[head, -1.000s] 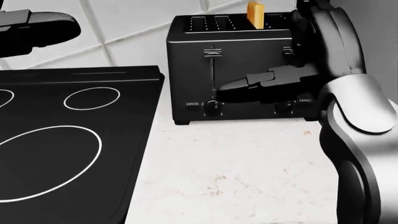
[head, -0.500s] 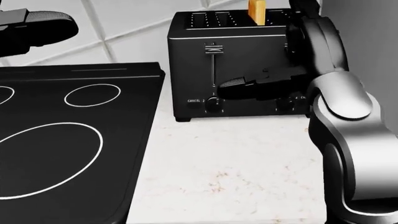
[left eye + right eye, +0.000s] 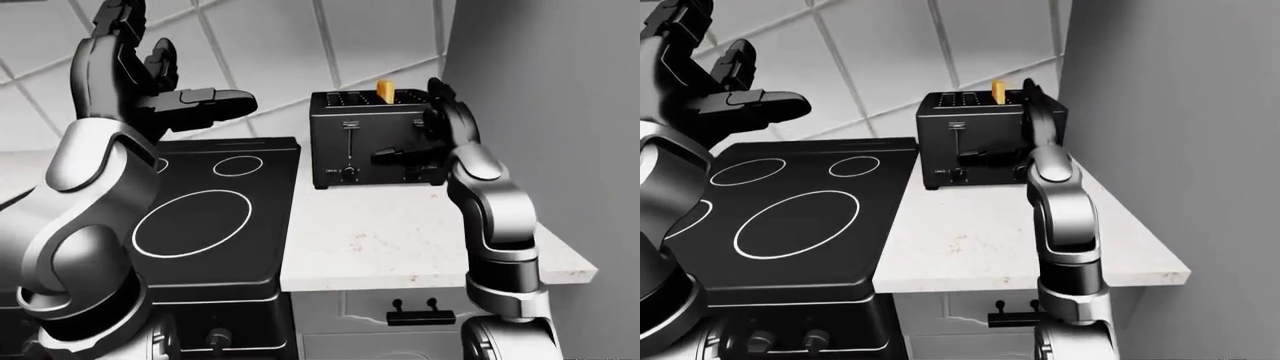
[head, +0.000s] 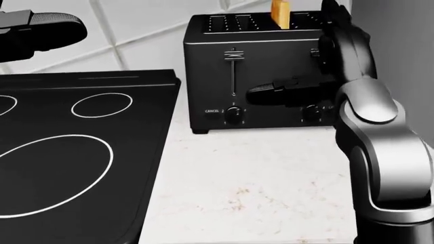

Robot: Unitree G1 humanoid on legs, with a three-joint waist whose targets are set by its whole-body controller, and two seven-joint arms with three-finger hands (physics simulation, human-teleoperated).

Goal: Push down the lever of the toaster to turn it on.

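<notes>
The toaster (image 4: pixel 254 71) stands at the far end of the pale counter (image 4: pixel 251 183), against the tiled wall (image 3: pixel 260 45), just beside the black cooktop (image 4: pixel 75 147) on its left. A slice of toast (image 4: pixel 280 13) sticks up from one of its slots. The left lever (image 4: pixel 233 53) is at the top of its slot, so the toaster is not yet turned on. Under the slot there is a small knob (image 4: pixel 233 115) with the word CANCEL beside it.

The right hand (image 4: pixel 291 91) is in front of the toaster's face, with one finger (image 4: pixel 268 94) stretched toward the left and the other fingers spread, not closed on anything. The fingertip is near the lower end of the lever's slot and to the right of it, well below the lever handle. Compared with half a second ago, the fingertip has moved a little to the right and slightly up, and the lever has not moved at all. In my judgement the hand is only adjusting its position; it must rise above the handle before it can press down.

The left hand (image 3: pixel 165 97) hangs high over the cooktop, fingers open and holding nothing, well apart from the toaster.
</notes>
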